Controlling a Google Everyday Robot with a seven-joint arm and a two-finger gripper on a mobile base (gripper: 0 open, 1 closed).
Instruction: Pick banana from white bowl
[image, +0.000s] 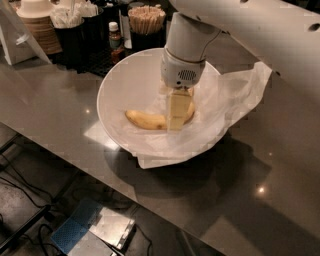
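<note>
The yellow banana (146, 120) lies on the crinkled white paper inside the white bowl (120, 82), its curve running from left to right. My gripper (177, 114) reaches straight down into the bowl from the white arm above. It stands over the right half of the banana and hides that part. The banana's left end and a bit of its right end show on either side of the gripper. The banana rests on the bowl's bottom.
The bowl sits on a dark glossy counter (60, 110), with its paper liner (240, 95) spilling over the right rim. Behind it stand a cup of wooden stirrers (146, 20), a small bottle (115, 37), black holders and stacked cups (37, 22). The counter's front edge drops to the floor.
</note>
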